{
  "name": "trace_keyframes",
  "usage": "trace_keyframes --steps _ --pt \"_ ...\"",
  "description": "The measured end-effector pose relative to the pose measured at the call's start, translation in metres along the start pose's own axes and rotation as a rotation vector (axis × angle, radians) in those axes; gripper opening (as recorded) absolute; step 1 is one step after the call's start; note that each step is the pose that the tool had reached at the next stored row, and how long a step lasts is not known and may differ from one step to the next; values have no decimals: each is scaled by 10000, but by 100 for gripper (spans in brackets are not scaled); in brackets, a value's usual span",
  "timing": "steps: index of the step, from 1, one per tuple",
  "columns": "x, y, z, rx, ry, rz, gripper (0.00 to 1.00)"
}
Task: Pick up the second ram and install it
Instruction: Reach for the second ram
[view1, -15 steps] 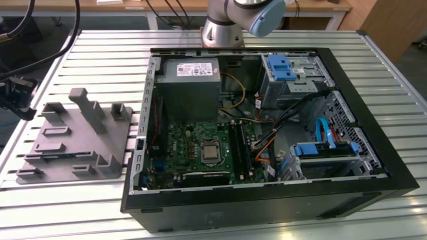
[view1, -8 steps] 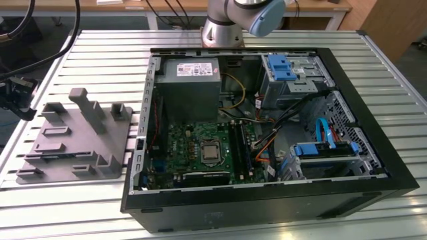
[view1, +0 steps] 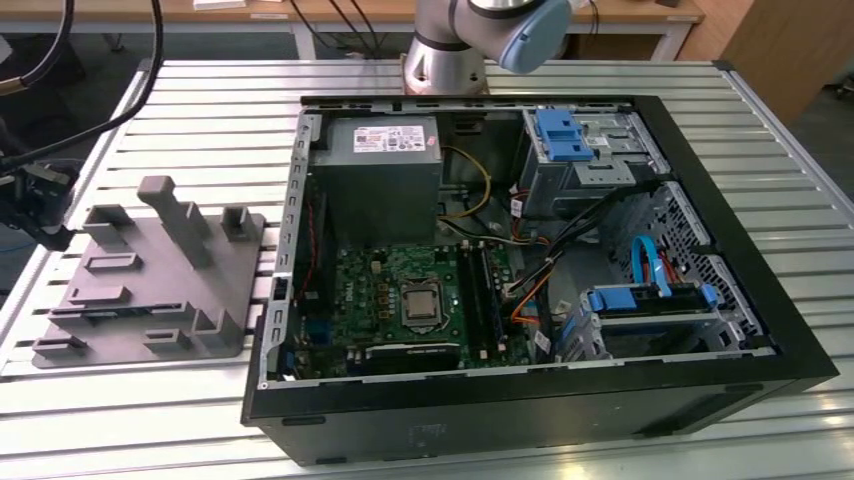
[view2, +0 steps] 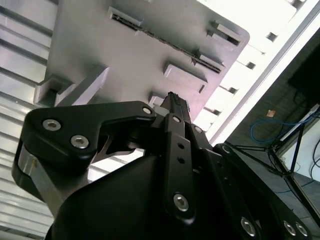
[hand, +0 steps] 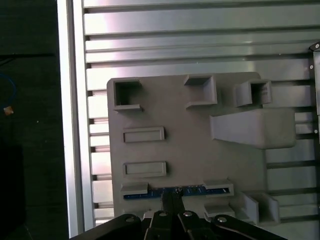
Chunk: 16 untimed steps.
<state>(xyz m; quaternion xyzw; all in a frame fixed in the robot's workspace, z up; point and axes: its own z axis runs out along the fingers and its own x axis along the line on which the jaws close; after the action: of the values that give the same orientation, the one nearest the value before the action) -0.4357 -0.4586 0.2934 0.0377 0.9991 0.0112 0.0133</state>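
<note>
Pick stage: second ram (hand: 197, 190) not lifted, install outstanding.
Ram is seen seated in the edge slot of the grey block (hand: 190, 150), which is set on the table (view1: 747, 130) at 9 o'clock of the PC case (view1: 787, 340) in the exterior view. Tool (hand: 172, 199) is pointed down short of the ram and clenched. The ram's edge is not pinched.
</note>
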Motion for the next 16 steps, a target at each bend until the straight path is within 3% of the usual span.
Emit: trace_keyframes --steps 2,3,9,16 --pt "-34 -4 9 141 -10 -8 10" --pt "-59 -3 23 153 -4 -16 10" --pt "-180 -20 136 150 -4 -21 10" --pt "-191 -106 261 150 57 -222 10"
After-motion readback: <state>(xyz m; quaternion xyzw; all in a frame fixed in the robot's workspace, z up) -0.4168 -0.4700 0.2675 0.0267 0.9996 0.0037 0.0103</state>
